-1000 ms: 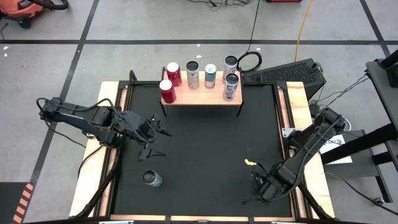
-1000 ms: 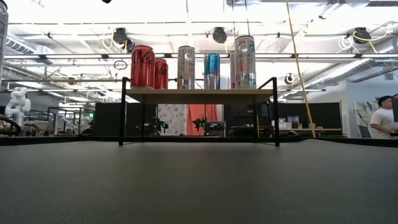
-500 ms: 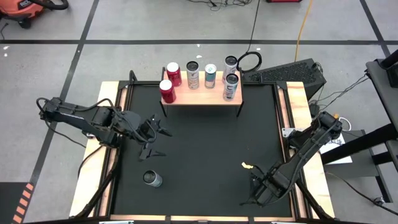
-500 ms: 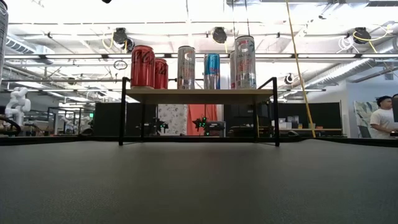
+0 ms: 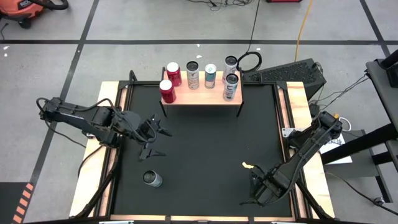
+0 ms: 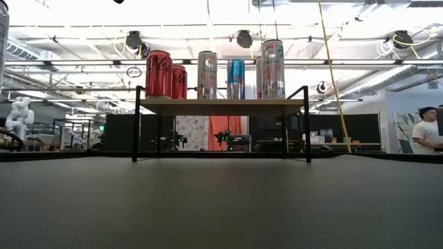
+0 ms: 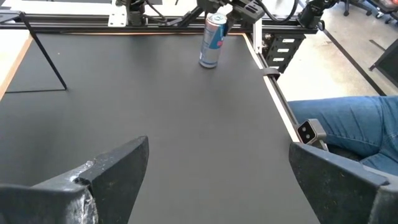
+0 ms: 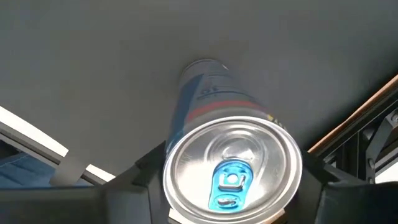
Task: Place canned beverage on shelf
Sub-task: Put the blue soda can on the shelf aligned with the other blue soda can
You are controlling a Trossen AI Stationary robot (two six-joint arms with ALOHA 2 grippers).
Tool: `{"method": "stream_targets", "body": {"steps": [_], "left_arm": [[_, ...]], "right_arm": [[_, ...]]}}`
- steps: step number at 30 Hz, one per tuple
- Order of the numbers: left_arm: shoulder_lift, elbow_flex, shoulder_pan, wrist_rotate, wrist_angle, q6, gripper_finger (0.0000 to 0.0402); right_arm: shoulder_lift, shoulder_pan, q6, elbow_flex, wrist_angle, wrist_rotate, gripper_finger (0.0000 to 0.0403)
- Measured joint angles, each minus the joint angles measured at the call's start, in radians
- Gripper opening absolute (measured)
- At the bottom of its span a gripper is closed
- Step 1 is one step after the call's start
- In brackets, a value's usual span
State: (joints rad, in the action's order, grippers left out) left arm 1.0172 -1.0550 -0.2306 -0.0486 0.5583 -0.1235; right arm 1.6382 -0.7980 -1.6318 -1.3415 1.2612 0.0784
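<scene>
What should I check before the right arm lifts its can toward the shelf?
1. Blue-tabbed can stands upright inside the right gripper: ok.
2. Grip firmly closed on it: cannot tell.
3. Free spot on the shelf, front middle: ok.
4. Left gripper open and empty, left of the likely path: ok.
5. Spare can on the mat, well off that path: ok.

Cans lined up on a raised shelf above a black-matted worktop [image 5: 205, 143].
The light-wood shelf [image 5: 202, 96] on thin black legs carries six upright cans; another silver can [image 5: 152, 179] stands alone on the mat, a small yellow scrap [image 5: 247, 165] on the right gripper.
</scene>
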Motion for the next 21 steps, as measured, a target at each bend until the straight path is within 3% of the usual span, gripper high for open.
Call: {"method": "stream_targets", "body": {"steps": [11,21], "left_arm": [[0.0,0.0,0.0,0.0,0.0,0.0,0.0391],[0.0,0.0,0.0,0.0,0.0,-0.001,0.0391]], "right_arm": [[0.0,0.042,0.053,-0.01,-0.013,0.004,0.0196],[-0.01,0.17,0.246,-0.105,0.081,0.026,0.0196]]}}
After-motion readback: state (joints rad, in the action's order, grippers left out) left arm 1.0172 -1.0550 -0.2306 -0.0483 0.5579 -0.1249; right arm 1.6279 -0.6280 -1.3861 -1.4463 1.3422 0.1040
